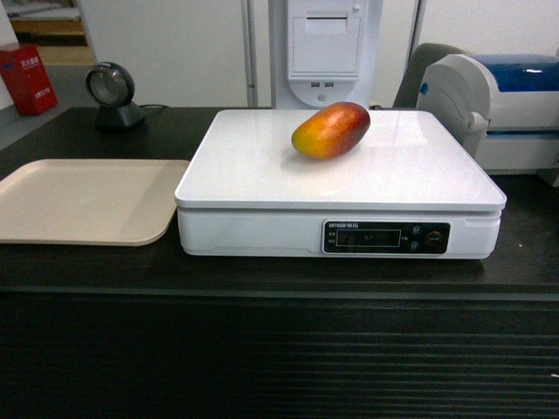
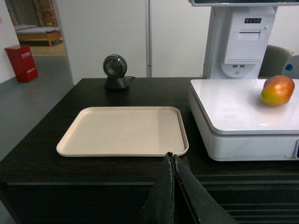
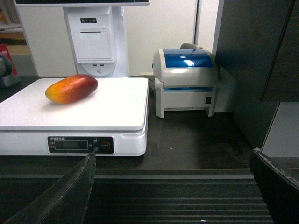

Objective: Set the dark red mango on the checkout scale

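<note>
- One glossy oval dark red mango [image 1: 330, 130] lies on the scale [image 1: 262, 175], a smooth white slab atop the ribbed black checkout [image 1: 262, 349].
- Left wrist: left gripper [image 2: 172, 161] pinched closed, empty, before a matte beige tray [image 2: 122, 130].
- Right wrist: right gripper [image 3: 173, 163] spread wide, empty; blue-lidded printer [image 3: 187, 81] beside the scale.

We see our left gripper [image 2: 174, 161] as two dark, matte fingers tapering to narrow tips, edges slightly frayed; our right gripper [image 3: 175, 172] shows broad black fingers [image 3: 70, 191] at 7 and 4 o'clock, their surfaces rough-textured and scuffed.
</note>
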Controlling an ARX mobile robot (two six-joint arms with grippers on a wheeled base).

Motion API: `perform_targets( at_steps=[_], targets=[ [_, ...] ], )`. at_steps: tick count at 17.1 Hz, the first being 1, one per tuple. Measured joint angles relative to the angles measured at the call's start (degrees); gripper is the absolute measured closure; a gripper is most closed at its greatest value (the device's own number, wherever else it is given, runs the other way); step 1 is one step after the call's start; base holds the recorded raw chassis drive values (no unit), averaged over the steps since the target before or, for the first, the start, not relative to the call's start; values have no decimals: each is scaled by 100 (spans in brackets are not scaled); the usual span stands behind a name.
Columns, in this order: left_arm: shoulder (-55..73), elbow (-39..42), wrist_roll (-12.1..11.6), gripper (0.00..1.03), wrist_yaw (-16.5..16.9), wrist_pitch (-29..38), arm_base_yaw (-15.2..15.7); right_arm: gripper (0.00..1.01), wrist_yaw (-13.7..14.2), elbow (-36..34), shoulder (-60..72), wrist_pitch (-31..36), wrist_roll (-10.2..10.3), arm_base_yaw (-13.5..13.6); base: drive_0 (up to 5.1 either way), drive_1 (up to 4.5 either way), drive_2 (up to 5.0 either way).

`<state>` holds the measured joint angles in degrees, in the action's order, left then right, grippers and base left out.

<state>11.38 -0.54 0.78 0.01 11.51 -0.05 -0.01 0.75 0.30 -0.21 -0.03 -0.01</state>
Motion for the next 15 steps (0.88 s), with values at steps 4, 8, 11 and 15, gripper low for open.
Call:
perform_targets(
  at_steps=[4,8,11,15],
  targets=[
    [-1069,-4,-2,101,-7,-1191,0,3,2,0,0,-4,0,0,0,0,0],
    [-1080,-4,-2,101,-7,-1196,0,3,0,0,0,-2,0,0,0,0,0],
    [-1080,-4,-2,101,-4,-1147,0,3,2,0,0,-2,0,0,0,0,0],
    [-1080,-4,0,76,-2,-1172,0,3,0,0,0,0,0,0,0,0,0]
  ],
)
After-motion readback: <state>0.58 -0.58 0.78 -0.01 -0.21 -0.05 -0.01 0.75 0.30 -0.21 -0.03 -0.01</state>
